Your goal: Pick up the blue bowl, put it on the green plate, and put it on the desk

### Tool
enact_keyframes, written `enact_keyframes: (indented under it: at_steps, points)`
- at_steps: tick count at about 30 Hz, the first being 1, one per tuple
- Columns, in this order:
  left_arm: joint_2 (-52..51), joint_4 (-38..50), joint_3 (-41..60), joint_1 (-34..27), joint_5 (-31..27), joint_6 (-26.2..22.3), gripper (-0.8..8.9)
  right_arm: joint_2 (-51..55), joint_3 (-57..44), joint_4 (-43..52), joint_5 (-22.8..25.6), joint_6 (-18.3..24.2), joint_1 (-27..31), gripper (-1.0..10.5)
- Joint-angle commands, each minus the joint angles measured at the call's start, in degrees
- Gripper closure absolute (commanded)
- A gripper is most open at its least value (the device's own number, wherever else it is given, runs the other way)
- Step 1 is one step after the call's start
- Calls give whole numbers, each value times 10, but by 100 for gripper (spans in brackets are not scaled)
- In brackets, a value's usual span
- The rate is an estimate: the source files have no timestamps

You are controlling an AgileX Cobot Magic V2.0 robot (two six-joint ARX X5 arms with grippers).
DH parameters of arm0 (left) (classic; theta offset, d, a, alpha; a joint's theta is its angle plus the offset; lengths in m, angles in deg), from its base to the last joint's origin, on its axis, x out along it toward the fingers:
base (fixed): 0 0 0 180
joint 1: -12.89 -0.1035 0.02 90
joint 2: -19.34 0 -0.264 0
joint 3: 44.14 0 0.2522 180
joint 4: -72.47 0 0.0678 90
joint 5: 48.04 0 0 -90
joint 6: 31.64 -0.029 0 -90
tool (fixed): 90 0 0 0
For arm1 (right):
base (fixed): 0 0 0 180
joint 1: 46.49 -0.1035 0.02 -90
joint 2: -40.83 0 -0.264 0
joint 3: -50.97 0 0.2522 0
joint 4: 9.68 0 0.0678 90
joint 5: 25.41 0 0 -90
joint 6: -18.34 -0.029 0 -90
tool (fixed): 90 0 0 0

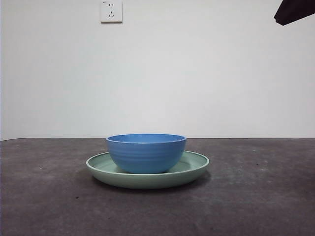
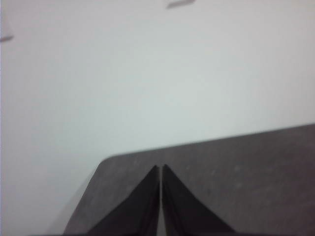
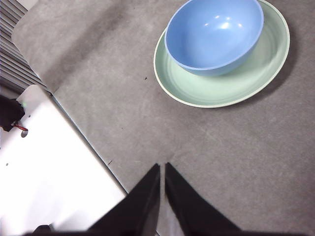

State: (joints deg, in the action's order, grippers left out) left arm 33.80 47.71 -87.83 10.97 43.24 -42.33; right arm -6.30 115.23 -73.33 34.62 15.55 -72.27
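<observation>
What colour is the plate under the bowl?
Pale sage green; the green plate shows best in the right wrist view, beneath the blue bowl.

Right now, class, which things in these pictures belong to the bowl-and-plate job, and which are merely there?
Belong to the job:
blue bowl, sitting in the green plate
desk under both

Merely there:
wall socket
white panel beside the desk

I see the blue bowl [image 1: 146, 153], glossy with faint ridges, the pale green plate [image 1: 194, 169], the mottled grey-brown desk [image 1: 256, 196], my black jaws.
</observation>
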Motion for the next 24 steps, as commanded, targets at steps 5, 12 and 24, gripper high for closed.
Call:
enact_keyframes:
  at_steps: [5,12,24]
  points:
    - [-78,3,111,-23,-5,-2,804,-3,10,6,0,7,-3,935]
    - [-135,3,205,-23,-5,34,804,-3,10,6,0,7,-3,935]
    - [-143,1,282,-23,-4,72,804,-3,10,6,0,7,-3,935]
